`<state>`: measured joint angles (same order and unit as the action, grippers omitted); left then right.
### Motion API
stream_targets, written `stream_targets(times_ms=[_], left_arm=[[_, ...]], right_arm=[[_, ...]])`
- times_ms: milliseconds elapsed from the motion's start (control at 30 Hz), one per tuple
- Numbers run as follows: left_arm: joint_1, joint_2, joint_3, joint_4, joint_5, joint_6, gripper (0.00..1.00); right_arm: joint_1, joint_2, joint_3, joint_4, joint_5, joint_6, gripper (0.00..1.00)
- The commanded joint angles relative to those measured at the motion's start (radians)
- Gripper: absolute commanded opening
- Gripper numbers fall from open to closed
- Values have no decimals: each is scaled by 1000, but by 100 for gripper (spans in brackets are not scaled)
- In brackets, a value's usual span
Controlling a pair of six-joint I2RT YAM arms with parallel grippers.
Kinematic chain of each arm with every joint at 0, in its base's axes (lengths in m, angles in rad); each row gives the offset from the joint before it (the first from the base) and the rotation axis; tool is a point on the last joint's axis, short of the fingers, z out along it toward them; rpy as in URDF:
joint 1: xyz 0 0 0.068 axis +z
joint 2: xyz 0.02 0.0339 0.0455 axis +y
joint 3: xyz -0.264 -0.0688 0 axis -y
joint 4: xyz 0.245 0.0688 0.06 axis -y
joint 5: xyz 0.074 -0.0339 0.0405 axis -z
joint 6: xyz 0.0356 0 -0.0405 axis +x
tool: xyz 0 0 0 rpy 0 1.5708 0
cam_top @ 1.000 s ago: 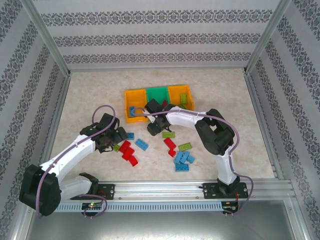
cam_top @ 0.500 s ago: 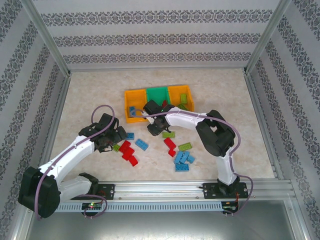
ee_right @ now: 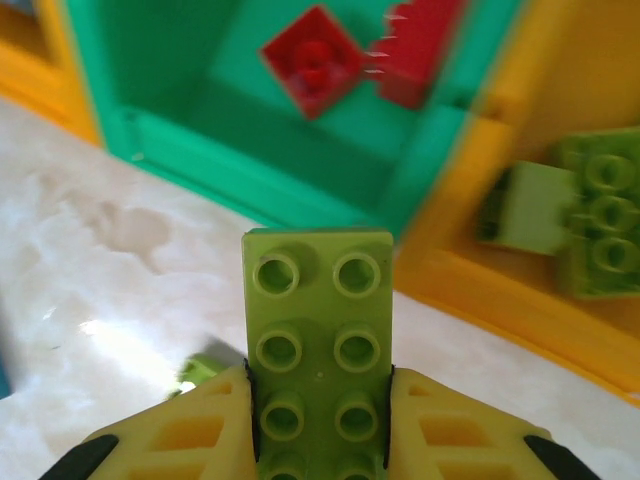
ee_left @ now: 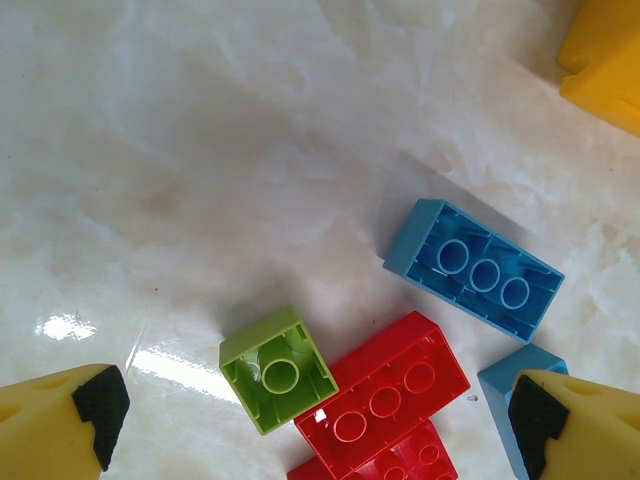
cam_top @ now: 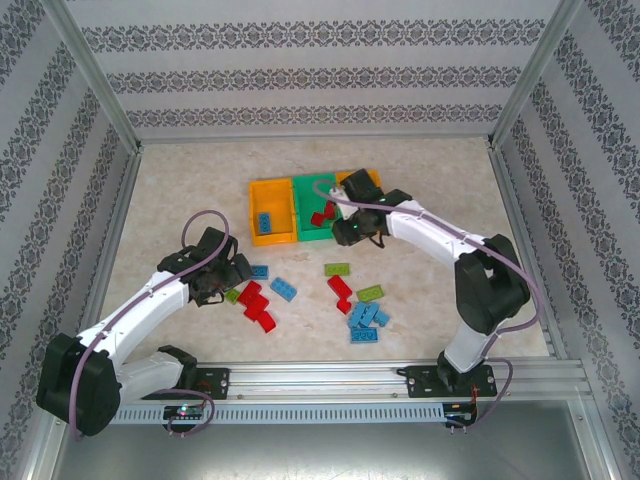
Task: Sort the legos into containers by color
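My right gripper (ee_right: 320, 400) is shut on a light green lego (ee_right: 320, 320), held above the table just in front of the containers. Ahead of it, the green bin (ee_right: 250, 160) holds red legos (ee_right: 315, 60) and the right orange bin (ee_right: 500, 300) holds green legos (ee_right: 590, 215). From above, the right gripper (cam_top: 352, 235) hangs by the green bin (cam_top: 305, 190). My left gripper (ee_left: 315, 420) is open over a small upturned green lego (ee_left: 278, 368), a red lego (ee_left: 385, 395) and a blue lego (ee_left: 475, 268).
The left orange bin (cam_top: 256, 205) holds a blue lego (cam_top: 266, 222). Loose legos lie in front of the bins: red (cam_top: 255, 303), blue (cam_top: 283, 289), green (cam_top: 337, 269) and a blue cluster (cam_top: 365, 320). Metal frame posts and patterned walls ring the table.
The right gripper has shut on a green lego, risen and swung right, from in front of the green bin to the green and right orange bins. The left arm has stayed still.
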<state>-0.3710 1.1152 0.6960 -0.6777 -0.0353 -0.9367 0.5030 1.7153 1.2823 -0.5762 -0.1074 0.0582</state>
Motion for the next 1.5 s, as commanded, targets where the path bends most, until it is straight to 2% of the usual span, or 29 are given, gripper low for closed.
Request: stream_targets(times_ms=[0,167,333,567,700,800,1033,1467], left_arm=[[11,-3,3,-26,-16,-11,99],[12,16,7,-18,3,-5,100],[10,21,1,-26,22,-26,100],[7,8,-28,-53,44,-86,100],[4,5,-44,-49,65,-107,100],[4,6,-63,-54,79,-124,98],[4,-40,-137,12,86,-208,92],[12,55,-145,134,91,-242,88]], right_arm=[[-69,-22,9,7,-33,26,28],[-153,82,124,-10,-31,36,28],[-183,210,243,-26,-6,66,30],[-189,323,354,-36,16,100,51],[-185,300,344,-13,-5,121,65],[-183,257,315,5,-24,136,69],[-184,170,241,35,-47,153,71],[-184,80,161,44,-46,152,71]])
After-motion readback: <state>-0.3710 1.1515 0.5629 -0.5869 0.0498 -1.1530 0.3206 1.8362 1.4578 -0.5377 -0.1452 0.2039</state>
